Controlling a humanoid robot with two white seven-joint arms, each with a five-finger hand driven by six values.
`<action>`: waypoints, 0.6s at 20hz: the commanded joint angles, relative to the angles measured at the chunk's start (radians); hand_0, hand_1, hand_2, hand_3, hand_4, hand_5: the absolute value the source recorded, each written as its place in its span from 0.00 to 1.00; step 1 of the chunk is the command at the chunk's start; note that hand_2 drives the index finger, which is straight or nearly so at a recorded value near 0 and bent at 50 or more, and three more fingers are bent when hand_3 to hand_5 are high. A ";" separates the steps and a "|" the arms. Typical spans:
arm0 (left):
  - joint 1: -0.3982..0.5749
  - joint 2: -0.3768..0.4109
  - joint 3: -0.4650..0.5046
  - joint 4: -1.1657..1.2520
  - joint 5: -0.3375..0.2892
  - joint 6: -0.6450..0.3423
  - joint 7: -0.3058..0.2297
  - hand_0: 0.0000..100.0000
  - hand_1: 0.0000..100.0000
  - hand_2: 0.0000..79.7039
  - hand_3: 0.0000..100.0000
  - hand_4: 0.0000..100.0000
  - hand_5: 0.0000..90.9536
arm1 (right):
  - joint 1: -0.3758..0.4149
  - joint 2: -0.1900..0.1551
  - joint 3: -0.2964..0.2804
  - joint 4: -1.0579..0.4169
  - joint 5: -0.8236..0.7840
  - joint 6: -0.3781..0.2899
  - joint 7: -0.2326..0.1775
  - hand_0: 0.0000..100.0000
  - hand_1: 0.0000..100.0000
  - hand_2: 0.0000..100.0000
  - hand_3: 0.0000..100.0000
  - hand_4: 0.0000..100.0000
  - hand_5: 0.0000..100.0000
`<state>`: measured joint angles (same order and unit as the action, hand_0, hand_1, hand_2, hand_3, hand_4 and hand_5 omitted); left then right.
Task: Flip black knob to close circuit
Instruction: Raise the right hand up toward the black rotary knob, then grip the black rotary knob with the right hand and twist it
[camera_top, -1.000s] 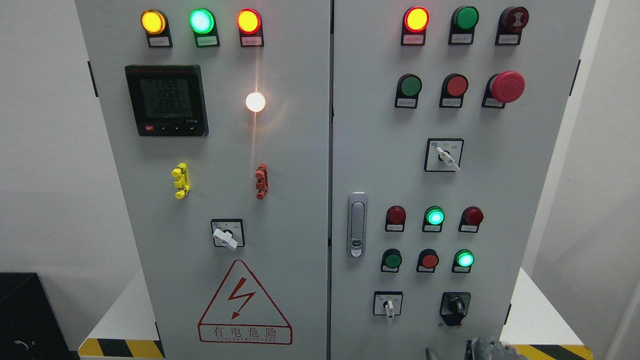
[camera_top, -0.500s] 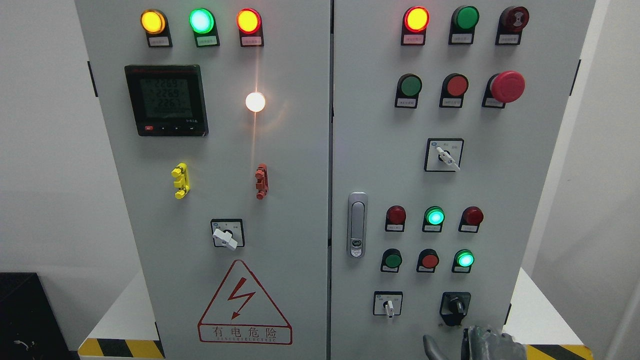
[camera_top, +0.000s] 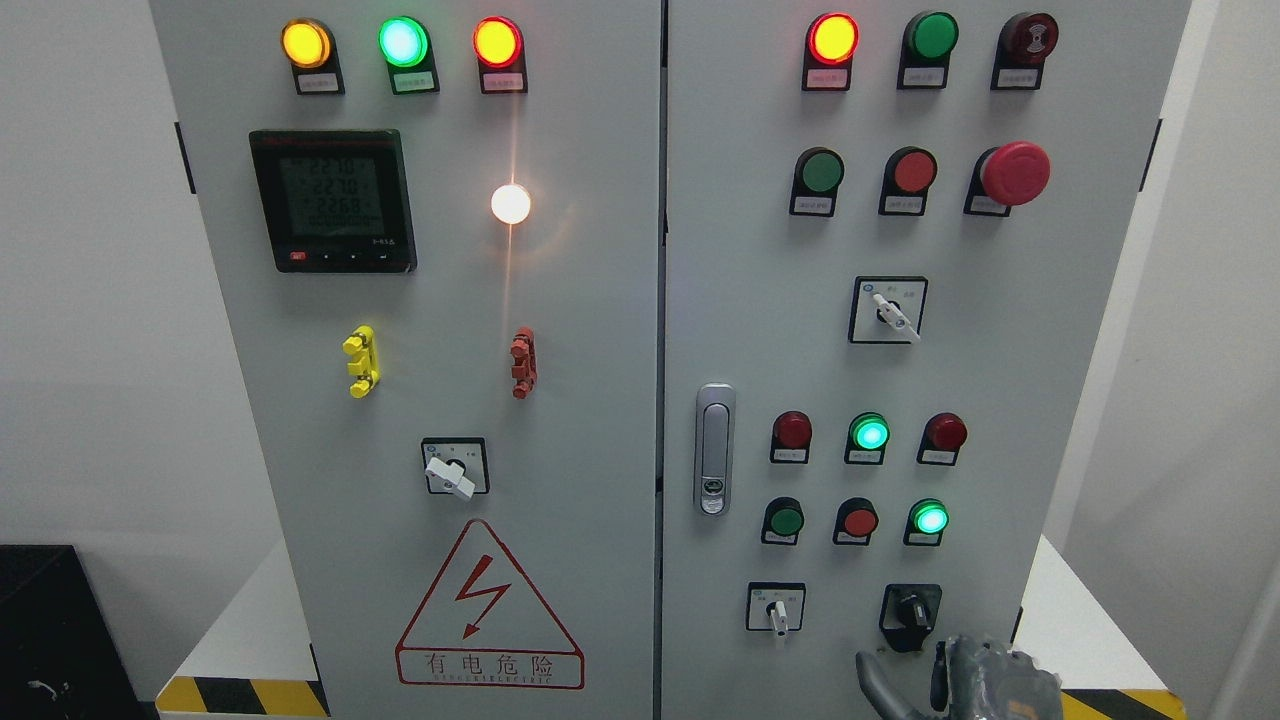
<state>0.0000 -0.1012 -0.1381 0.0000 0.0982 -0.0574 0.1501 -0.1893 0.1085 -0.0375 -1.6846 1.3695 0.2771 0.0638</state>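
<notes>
Black knob (camera_top: 911, 607), grip upright (long axis vertical), robot hand (camera_top: 960, 680) just below.

lit lamps (camera_top: 404, 42): seven | white-handled selectors (camera_top: 455, 468): three | black knob (camera_top: 910, 610): one | mushroom button (camera_top: 1014, 172): one | meter (camera_top: 333, 200): one

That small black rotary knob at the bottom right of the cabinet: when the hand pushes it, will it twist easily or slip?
The small black rotary knob looks like rigid plastic fixed in its black plate, so it should probably turn in place rather than flex. Its raised ridge is narrow, so fingers may slip off. The right hand sits just below it, not yet touching.
</notes>
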 joint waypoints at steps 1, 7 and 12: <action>0.023 0.000 0.000 -0.029 0.000 0.001 0.000 0.12 0.56 0.00 0.00 0.00 0.00 | -0.019 -0.001 -0.027 0.046 0.000 0.002 -0.001 0.00 0.00 0.87 1.00 0.95 1.00; 0.023 0.000 0.000 -0.029 0.000 0.001 0.000 0.12 0.56 0.00 0.00 0.00 0.00 | -0.032 -0.004 -0.044 0.054 0.000 0.001 0.001 0.00 0.00 0.87 1.00 0.95 1.00; 0.021 0.000 0.000 -0.029 0.000 0.001 0.000 0.12 0.56 0.00 0.00 0.00 0.00 | -0.039 -0.006 -0.056 0.055 0.000 0.001 0.001 0.00 0.00 0.87 1.00 0.95 1.00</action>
<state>0.0000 -0.1012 -0.1380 0.0000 0.0982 -0.0574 0.1501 -0.2190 0.1052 -0.0656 -1.6500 1.3698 0.2789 0.0639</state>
